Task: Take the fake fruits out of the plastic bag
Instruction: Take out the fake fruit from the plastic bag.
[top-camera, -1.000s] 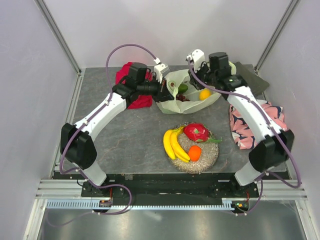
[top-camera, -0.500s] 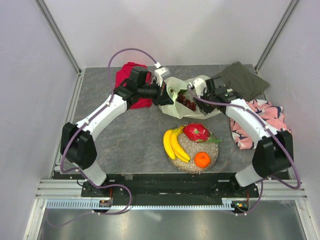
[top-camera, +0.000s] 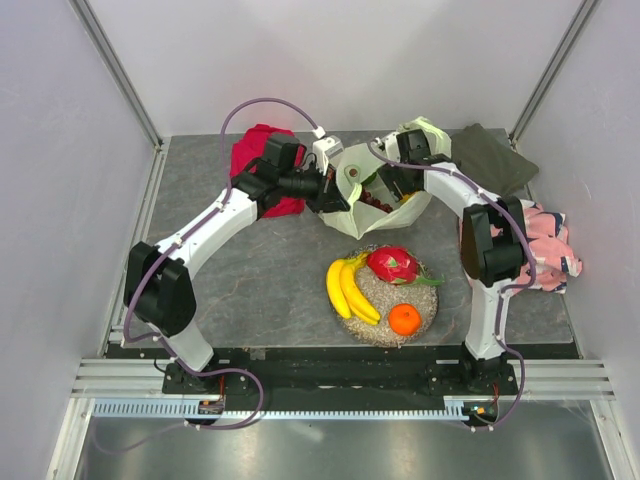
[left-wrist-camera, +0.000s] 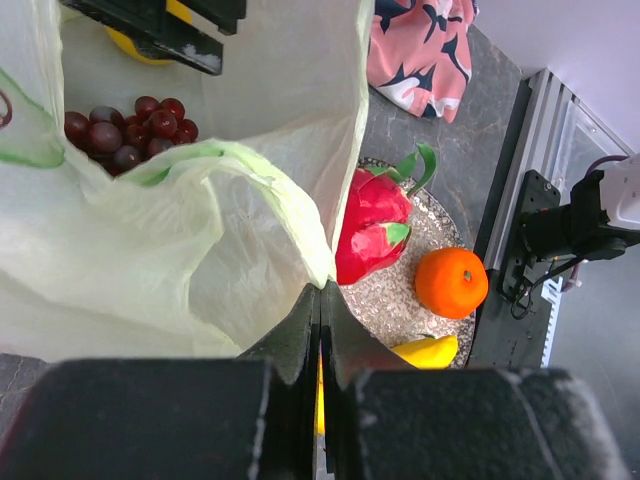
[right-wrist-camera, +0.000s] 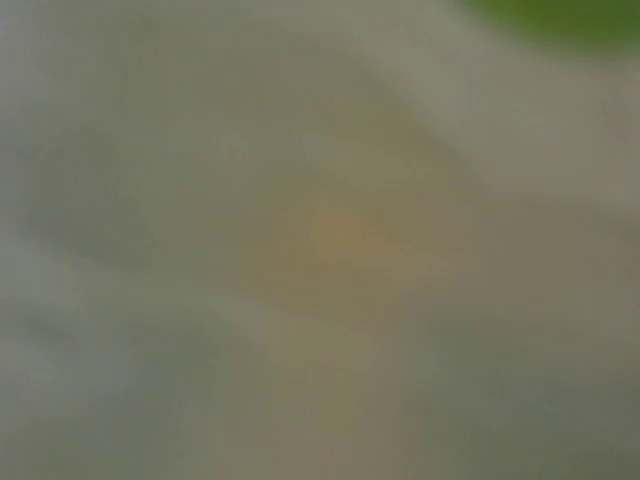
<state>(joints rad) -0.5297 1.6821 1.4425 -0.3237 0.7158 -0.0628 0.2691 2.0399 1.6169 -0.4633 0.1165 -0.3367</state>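
Note:
The pale yellow-green plastic bag (top-camera: 352, 200) lies open at the back of the table. My left gripper (top-camera: 335, 192) is shut on its near rim, seen close in the left wrist view (left-wrist-camera: 320, 297). Dark grapes (left-wrist-camera: 122, 128) and a yellow fruit (left-wrist-camera: 140, 48) lie inside the bag (left-wrist-camera: 150, 250). My right gripper (top-camera: 393, 183) is inside the bag's mouth, and its black fingers (left-wrist-camera: 160, 35) are at the yellow fruit. The right wrist view is all blur. The banana bunch (top-camera: 346, 291), red dragon fruit (top-camera: 392, 264) and orange (top-camera: 404, 319) lie on the round dish (top-camera: 425, 305).
A red cloth (top-camera: 252, 150) lies behind my left arm. An olive cloth (top-camera: 492, 158) lies at the back right. A pink patterned cloth (top-camera: 548, 248) lies at the right edge, beside my right arm. The enclosure walls stand close on three sides.
My right arm has swung in and its gripper has gone down into the bag's mouth. The orange has shifted slightly right on the dish. My left gripper has kept its hold on the rim.

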